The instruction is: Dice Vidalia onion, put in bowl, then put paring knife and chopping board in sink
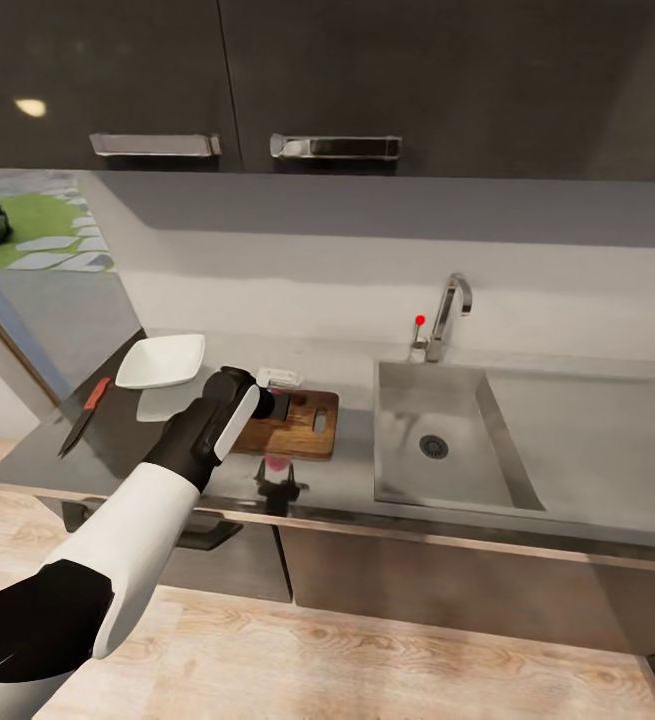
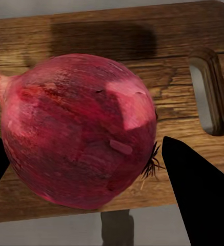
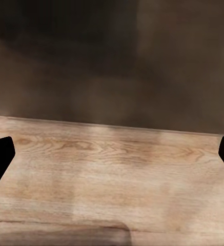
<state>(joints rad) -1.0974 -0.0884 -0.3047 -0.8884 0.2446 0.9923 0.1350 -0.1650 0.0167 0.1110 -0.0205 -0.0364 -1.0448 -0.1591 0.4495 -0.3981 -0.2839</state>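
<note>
The Vidalia onion [image 2: 76,128] is a round pink-red ball between the two black fingers of my left gripper [image 2: 82,148], which is shut on it. It hangs just above the dark brown chopping board [image 2: 117,46] and casts a shadow on the wood. In the head view, my left gripper [image 1: 272,405] hovers over the left part of the chopping board [image 1: 312,428] and hides the onion. The red-handled paring knife [image 1: 87,408] lies on the countertop [image 1: 117,450] at the far left. Next to it stands the white bowl [image 1: 162,362]. The steel sink [image 1: 437,480] lies to the right. My right gripper [image 3: 114,148] is open.
A curved steel tap [image 1: 452,305] with a red knob [image 1: 419,320] stands behind the sink, whose drainboard [image 1: 587,450] stretches right. Dark upper cabinets [image 1: 317,80] hang above. The right wrist view looks at the wooden floor [image 3: 112,179] and a dark cabinet front [image 3: 112,61].
</note>
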